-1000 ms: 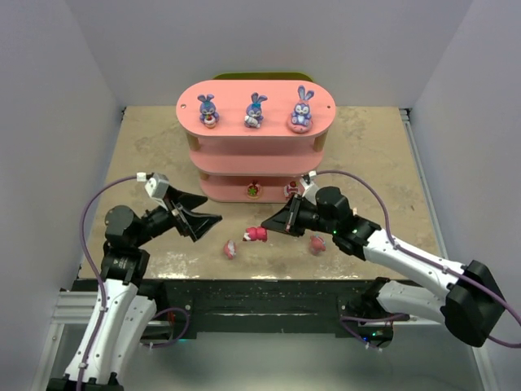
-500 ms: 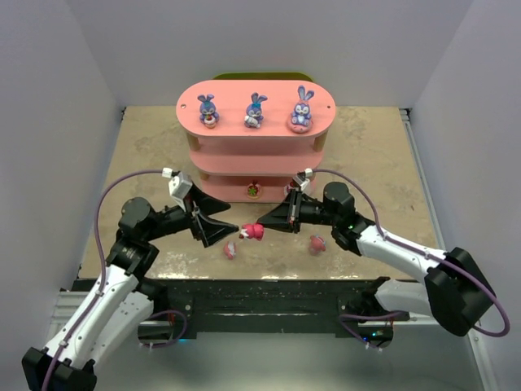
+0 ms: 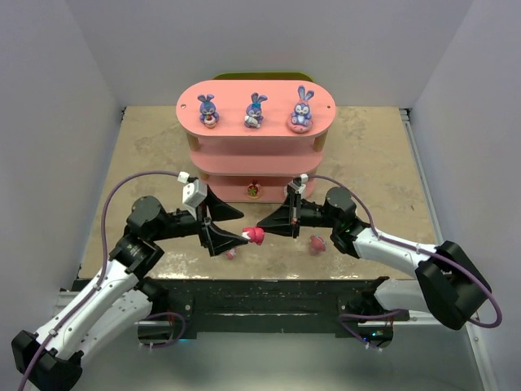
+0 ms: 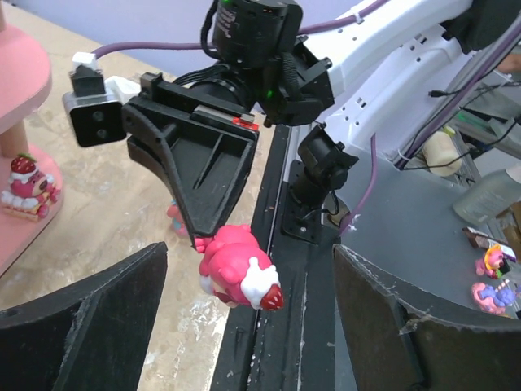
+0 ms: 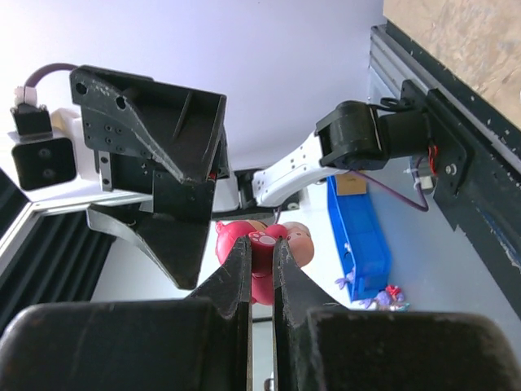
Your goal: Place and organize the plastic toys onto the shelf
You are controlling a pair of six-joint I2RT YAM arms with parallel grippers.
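Left tool (image 3: 238, 226), jaws still spread, has moved in to flank the pink toy (image 3: 256, 235); right tool (image 3: 262, 228) stays clamped on it.

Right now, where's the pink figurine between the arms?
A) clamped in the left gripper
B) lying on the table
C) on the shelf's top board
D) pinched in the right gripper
D: the right gripper is shut on the pink figurine in mid-air; the left gripper stands open around it.
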